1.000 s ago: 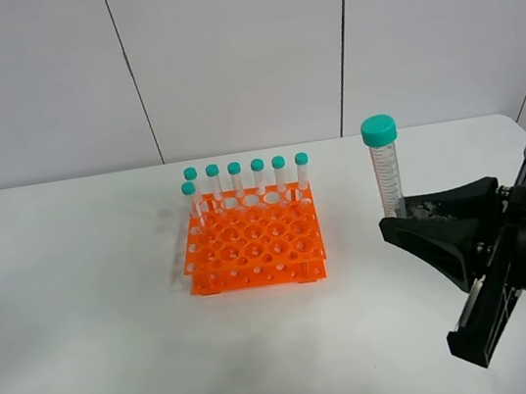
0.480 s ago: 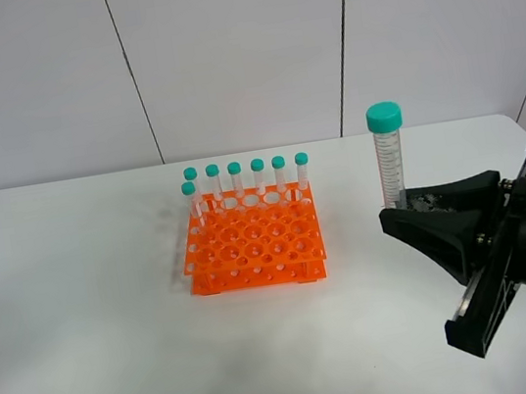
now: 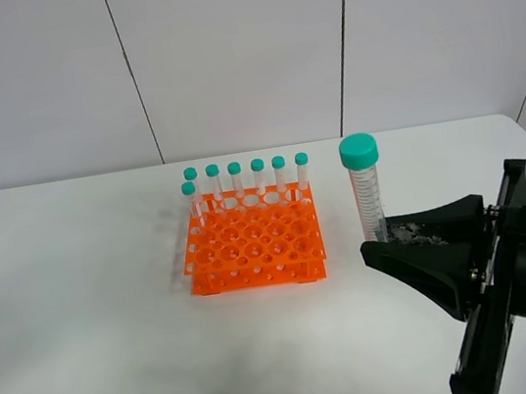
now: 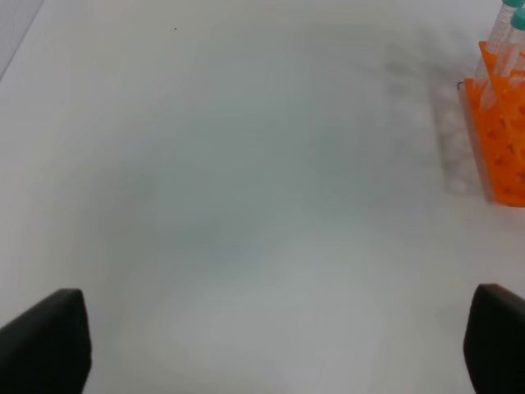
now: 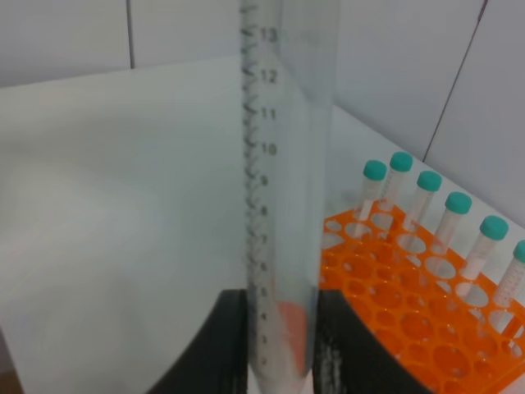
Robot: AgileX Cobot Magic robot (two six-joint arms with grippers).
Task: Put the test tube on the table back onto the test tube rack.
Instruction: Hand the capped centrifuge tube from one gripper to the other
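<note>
L gripper hangs over bare table w/ jaws wide apart, holding nothing; mid-table the test tube rack carries seven capped tubes, six along the back row plus one just in front at the left end, other holes free. Right of the rack, the test tube is off the table and upright, R gripper jaws clamped on its lower end, so pickup looks done; left to do, I'd judge: carry over a free hole, lower in, release. Tube itself: slim, clear, teal cap, numbered graduation marks up the side, looks empty.
</note>
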